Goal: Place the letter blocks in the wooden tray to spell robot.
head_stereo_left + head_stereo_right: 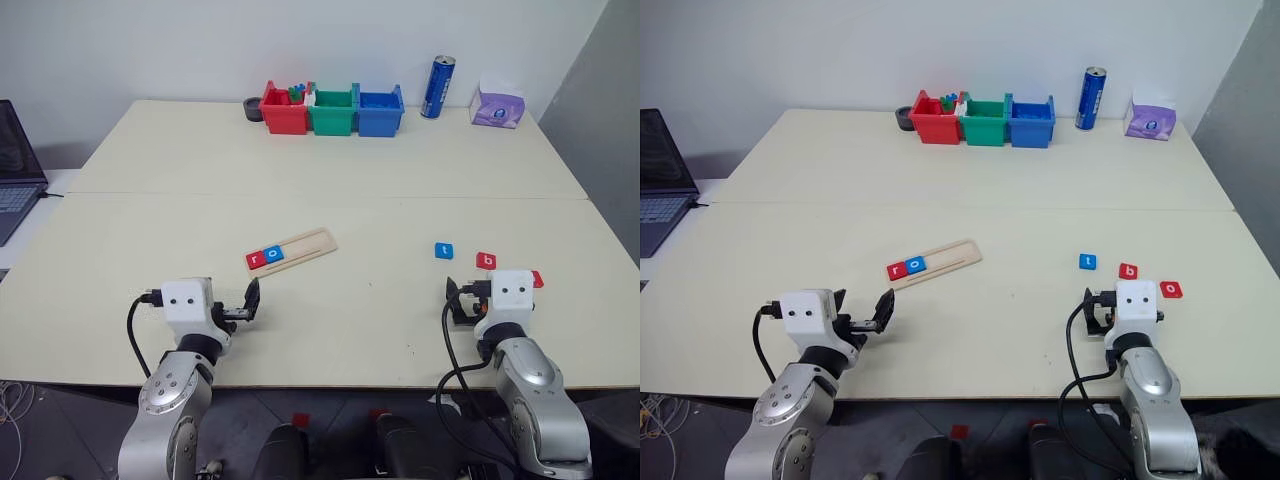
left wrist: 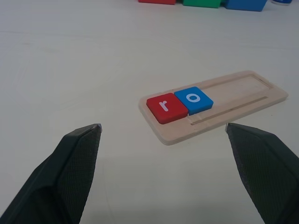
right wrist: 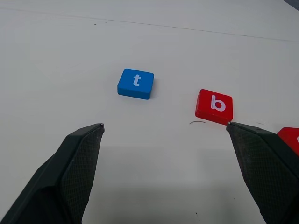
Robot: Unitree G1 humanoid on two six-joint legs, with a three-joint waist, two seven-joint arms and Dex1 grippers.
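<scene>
Pale cream table (image 1: 330, 170), two slabs w/ a seam across the middle, stands against a white wall.

Laptop (image 1: 15, 165) sits at the far left edge. Along the back: red bin (image 1: 283, 110), green bin (image 1: 332, 112) and blue bin (image 1: 380, 112) in a row, touching; a dark round thing is just beside the red bin, can't tell what. Blue can (image 1: 438, 87) stands upright right of the bins, purple tissue pack (image 1: 497, 105) beyond it.

Left gripper (image 2: 163, 128): fingers wide apart, holding nothing, hovering near the table's front edge, aimed at the tray. Right gripper (image 3: 164, 123): fingers also wide, holding nothing, pointed toward the loose blocks.

Wooden tray (image 1: 305, 247) lies mid-table, slightly left of centre, angled, its right end farther back. Most of its groove is bare.

Blocks: red r (image 2: 165, 107) and blue o (image 2: 193, 99) sit in the tray's left end, touching side by side. Blue t (image 3: 136, 83) and red b (image 3: 214, 106) lie flat on the table at right, near each other but apart, well away from the tray. Red o (image 1: 1171, 289) lies just right of b, close to the right gripper's finger.
</scene>
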